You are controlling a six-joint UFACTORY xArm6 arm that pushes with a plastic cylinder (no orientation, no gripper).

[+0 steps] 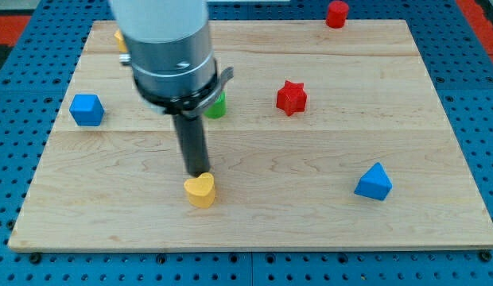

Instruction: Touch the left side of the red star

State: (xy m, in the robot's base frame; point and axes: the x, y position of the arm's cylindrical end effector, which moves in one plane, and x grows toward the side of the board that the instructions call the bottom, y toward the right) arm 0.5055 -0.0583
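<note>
The red star (291, 98) lies on the wooden board (310, 214), right of the view's middle and toward the top. My tip (196, 172) is well to the star's left and lower in the view. It stands right at the top edge of a yellow heart-shaped block (200, 191). A green block (215, 106) sits between my rod and the star, partly hidden behind the arm's body.
A blue cube (87, 110) is at the view's left. A blue triangular block (374, 183) is at the lower right. A red cylinder-like block (336, 14) stands at the top edge. A yellow block (119, 38) peeks out behind the arm at top left.
</note>
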